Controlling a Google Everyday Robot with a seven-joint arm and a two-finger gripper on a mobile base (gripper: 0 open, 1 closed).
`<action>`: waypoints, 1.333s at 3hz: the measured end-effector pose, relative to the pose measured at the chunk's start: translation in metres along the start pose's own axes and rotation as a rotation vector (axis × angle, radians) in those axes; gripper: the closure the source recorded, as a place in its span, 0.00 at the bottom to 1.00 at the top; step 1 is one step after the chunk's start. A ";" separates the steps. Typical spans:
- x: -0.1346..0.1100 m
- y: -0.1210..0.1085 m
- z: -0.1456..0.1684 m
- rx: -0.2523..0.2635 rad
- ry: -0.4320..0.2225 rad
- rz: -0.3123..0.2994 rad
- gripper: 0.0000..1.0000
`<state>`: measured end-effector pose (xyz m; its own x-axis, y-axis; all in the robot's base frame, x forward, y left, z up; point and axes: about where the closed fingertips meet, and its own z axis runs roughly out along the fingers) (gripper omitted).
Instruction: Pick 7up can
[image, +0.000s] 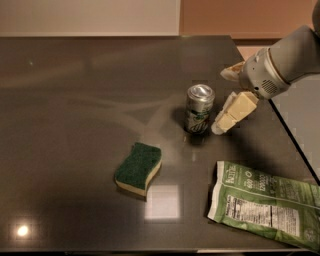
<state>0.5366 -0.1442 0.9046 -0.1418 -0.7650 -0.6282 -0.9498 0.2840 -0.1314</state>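
Note:
The 7up can (199, 110) stands upright near the middle right of the dark table (75, 125), with a shiny silver top and a silvery-green body. My gripper (221, 102) comes in from the right, just right of the can and at its height. It is open and empty. Its near cream finger (233, 113) reaches down-left almost to the can's side, and the far finger (232, 72) shows behind, to the can's upper right. The can is not between the fingers.
A green and yellow sponge (138, 168) lies in front and left of the can. A flat green snack bag (265, 202) lies at the front right. The table's right edge (290, 135) runs diagonally under my arm.

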 end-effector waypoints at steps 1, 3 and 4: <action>-0.005 -0.001 0.015 -0.023 -0.042 0.008 0.00; -0.019 -0.004 0.033 -0.046 -0.113 0.017 0.39; -0.028 -0.007 0.032 -0.046 -0.145 0.018 0.62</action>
<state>0.5561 -0.1062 0.8992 -0.1206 -0.6671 -0.7351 -0.9597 0.2678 -0.0856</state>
